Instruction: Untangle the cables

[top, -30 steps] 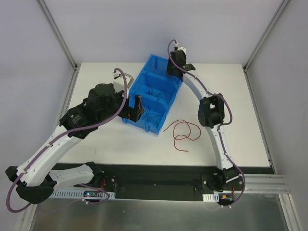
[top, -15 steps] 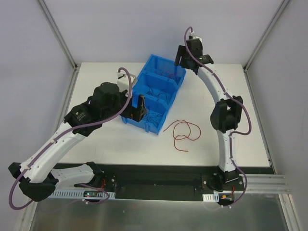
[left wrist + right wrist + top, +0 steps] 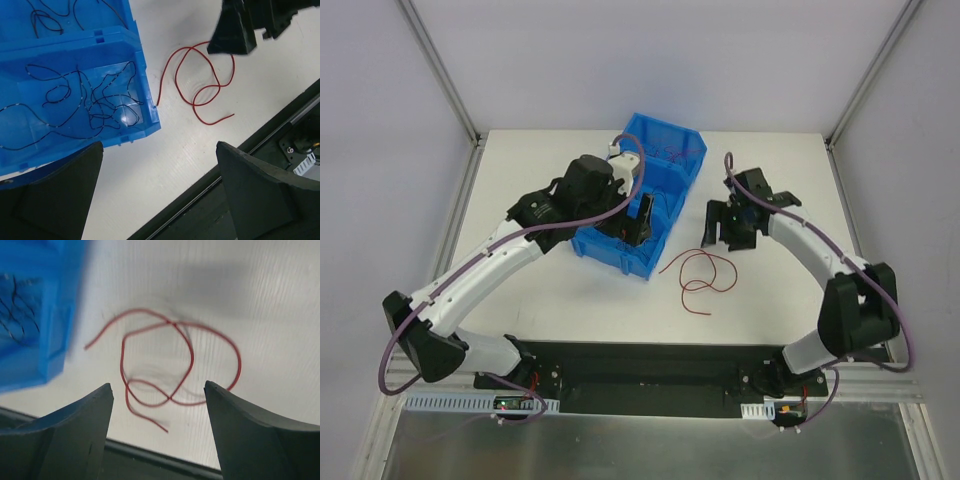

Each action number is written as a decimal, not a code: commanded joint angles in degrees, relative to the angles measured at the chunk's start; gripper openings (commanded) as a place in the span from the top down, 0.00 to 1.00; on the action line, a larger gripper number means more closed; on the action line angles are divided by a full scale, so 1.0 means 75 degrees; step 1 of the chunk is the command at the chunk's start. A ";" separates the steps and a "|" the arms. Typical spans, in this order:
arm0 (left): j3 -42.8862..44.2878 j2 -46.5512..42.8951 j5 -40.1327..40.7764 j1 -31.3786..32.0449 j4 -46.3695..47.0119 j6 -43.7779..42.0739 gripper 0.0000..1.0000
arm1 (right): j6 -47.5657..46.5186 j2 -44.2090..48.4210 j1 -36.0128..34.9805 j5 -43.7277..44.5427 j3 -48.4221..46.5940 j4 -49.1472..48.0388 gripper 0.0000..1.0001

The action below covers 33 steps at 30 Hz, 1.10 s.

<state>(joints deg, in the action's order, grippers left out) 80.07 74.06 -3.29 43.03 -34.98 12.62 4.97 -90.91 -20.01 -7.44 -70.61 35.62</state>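
White tabletop (image 3: 610, 312) mid-frame has the thin looped red wire (image 3: 192, 356), so we'd lower our wide-open right gripper (image 3: 157, 386) onto one strand; left gripper (image 3: 159, 145) gapes too.

Counts: 1 blue bin (image 3: 616, 256) w/ 3 compts; 2 arms – left arm (image 3: 490, 270), right arm (image 3: 810, 245).
1 red cable (image 3: 172, 324) loose outside bin; black cables (image 3: 95, 102) inside: tangled, no. unclear.
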 commanded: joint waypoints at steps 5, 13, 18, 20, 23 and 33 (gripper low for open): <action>0.1217 0.1128 -0.1119 -0.0065 0.0246 -0.0089 0.07 | -0.1491 0.2416 -0.0717 -0.1270 0.2474 -0.0574 0.23; 0.1325 0.1013 -0.0969 -0.0077 0.0246 -0.0159 0.09 | -0.3426 0.2304 -0.1515 -0.0020 0.2584 -0.1012 0.22; 0.0692 0.0333 -0.0465 -0.0088 0.0258 -0.0323 0.08 | -0.4271 0.1495 -0.1773 0.0208 0.2279 -0.0929 0.22; 0.0504 0.0145 -0.0324 -0.0100 0.0258 -0.0370 0.08 | -0.4541 0.1202 -0.1960 0.0219 0.2185 -0.0870 0.23; 0.0351 -0.0019 -0.0043 -0.0123 0.0258 -0.0476 0.07 | -0.4671 0.0850 -0.2160 0.0184 0.2114 -0.0986 0.23; -0.0012 -0.0499 0.0192 -0.0135 0.0270 -0.0301 0.07 | -0.4472 -0.0218 -0.2898 0.0323 0.1961 -0.0741 0.30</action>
<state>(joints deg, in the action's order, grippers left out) 81.71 73.60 -3.88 42.63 -33.71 10.22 -28.18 -91.64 -39.94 -6.39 -55.44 29.02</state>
